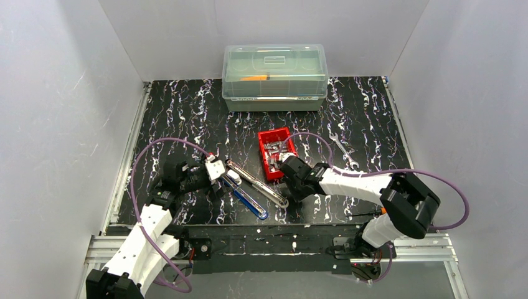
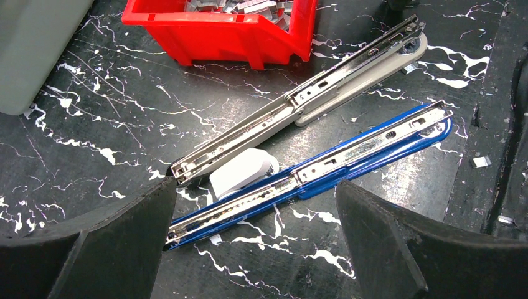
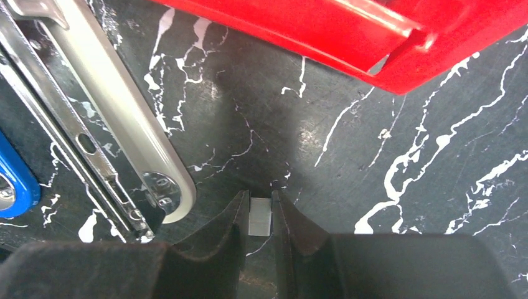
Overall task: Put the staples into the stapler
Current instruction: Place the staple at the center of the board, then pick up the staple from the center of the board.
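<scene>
The black marbled surface (image 1: pixel 187 112) is walled in white on three sides. A clear lidded box (image 1: pixel 274 75) is set at its far edge, well beyond both tools. Two staplers are laid opened flat, side by side and slanted. The grey stapler (image 1: pixel 255 184) is just left of the right tool (image 3: pixel 260 215), and the blue stapler (image 2: pixel 324 165) is beside it, beneath the left tool (image 2: pixel 255 187). The red bin (image 1: pixel 264 156) is found just ahead of the right tool, with the loose staples (image 1: pixel 277 147) heaped inside. A wrench (image 1: pixel 342 149) is seen off to that tool's right. The left tool is spread wide and nothing is gripped by it. The right tool is clenched on a small strip of staples (image 3: pixel 260 217), pinched at its tip close above the surface.

The step in hand is judged to be the carry from bin to stapler. Next, the strip is to be swung left, lined up lengthwise with the grey stapler's open channel, and lowered in straight. A skewed strip could be caught on the rails. Bare surface is seen between the bin's front lip and the grey stapler, enough for the short swing, though the lip is close ahead. Stray staple bits (image 2: pixel 481 162) are scattered to the left tool's right.
</scene>
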Controlling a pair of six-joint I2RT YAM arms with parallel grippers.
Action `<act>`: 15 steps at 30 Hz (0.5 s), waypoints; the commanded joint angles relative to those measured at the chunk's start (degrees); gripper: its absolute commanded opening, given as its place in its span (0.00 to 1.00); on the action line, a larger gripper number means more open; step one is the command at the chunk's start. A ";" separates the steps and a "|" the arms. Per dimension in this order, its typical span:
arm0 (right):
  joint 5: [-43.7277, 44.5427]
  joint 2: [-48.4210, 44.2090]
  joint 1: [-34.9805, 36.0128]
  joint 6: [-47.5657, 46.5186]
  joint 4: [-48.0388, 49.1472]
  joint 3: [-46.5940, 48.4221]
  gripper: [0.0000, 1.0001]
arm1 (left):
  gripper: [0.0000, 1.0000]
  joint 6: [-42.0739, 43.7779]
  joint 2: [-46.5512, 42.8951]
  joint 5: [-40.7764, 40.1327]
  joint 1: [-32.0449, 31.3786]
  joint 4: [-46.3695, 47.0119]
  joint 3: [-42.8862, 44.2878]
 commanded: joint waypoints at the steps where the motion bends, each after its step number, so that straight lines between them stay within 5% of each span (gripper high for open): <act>1: -0.31 0.71 -0.94 -1.66 -4.04 2.61 0.28 | 0.99 0.55 -0.28 1.75 -0.17 -0.25 0.85; 15: -2.62 1.47 -1.63 -3.33 -5.14 3.85 0.37 | 0.99 0.72 -0.55 1.84 -0.19 -0.34 0.67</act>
